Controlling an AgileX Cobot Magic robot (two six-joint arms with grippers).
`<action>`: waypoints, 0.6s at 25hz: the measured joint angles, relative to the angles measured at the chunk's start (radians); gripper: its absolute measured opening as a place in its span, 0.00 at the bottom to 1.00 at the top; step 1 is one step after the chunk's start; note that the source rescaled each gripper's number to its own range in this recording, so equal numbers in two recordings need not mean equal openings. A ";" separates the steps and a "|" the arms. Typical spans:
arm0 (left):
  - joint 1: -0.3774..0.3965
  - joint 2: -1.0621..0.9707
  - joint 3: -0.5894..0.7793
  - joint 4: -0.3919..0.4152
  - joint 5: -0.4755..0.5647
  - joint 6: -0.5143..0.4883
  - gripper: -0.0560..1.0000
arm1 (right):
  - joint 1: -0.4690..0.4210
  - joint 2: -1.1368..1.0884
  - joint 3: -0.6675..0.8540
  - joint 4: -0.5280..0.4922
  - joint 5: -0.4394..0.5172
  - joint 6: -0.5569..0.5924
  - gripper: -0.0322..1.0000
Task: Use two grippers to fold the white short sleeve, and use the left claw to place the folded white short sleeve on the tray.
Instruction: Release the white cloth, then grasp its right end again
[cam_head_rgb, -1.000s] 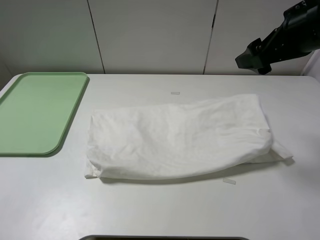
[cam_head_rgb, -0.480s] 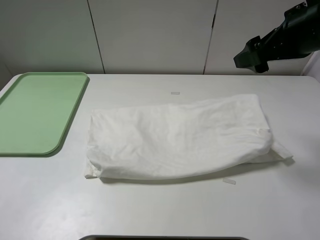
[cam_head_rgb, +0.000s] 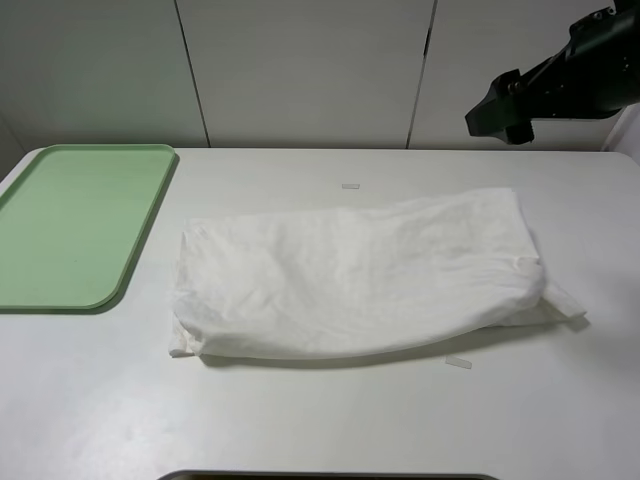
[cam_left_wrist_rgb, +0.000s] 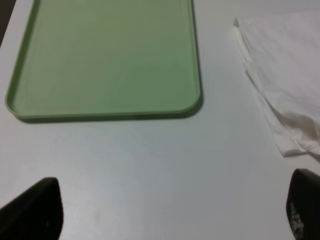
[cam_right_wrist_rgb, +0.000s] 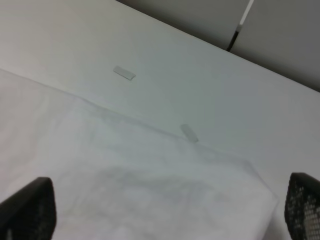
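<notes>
Over at nine o'clock on the table (cam_head_rgb: 300, 430) lies the tray (cam_head_rgb: 80, 220), pale green and low-rimmed, with nothing in it at all. I take it that it is parked out there so the cloth can be worked in the middle and the finished bundle has only a short trip. The left claw (cam_left_wrist_rgb: 167, 212) cannot be seen from high up. Its own camera shows both dark fingertips (cam_left_wrist_rgb: 30, 212) spread wide with only bare tabletop between them, and the tray's rounded corner and the shirt's ragged end both ahead of it. I judge it hovers high around seven o'clock, gripping nothing, handy to both. The white short sleeve (cam_head_rgb: 360, 275) lies across the centre and out toward three o'clock, doubled into a long puffy band well apart from the tray, with loose layers showing at its nine o'clock end and a flap poking out near four o'clock. To my eye it wants another fold across its length before it would sit neatly in the tray. Two small tape strips lie on the table, one (cam_head_rgb: 350, 186) just beyond the shirt at twelve o'clock, one (cam_head_rgb: 458, 362) just short of it at five, likely placement marks. The right gripper (cam_head_rgb: 500, 113) hangs in the air at about two o'clock, clear of the cloth, its jaws wide apart and empty.
</notes>
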 joint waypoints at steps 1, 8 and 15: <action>0.000 0.000 0.000 0.000 0.000 0.000 0.89 | 0.000 0.000 0.000 0.007 0.000 0.002 1.00; 0.000 0.000 0.000 0.000 0.000 0.000 0.89 | 0.000 0.000 0.000 0.111 0.010 0.025 1.00; 0.000 0.000 0.000 0.000 0.000 0.000 0.89 | 0.000 0.000 0.001 0.167 0.079 0.032 1.00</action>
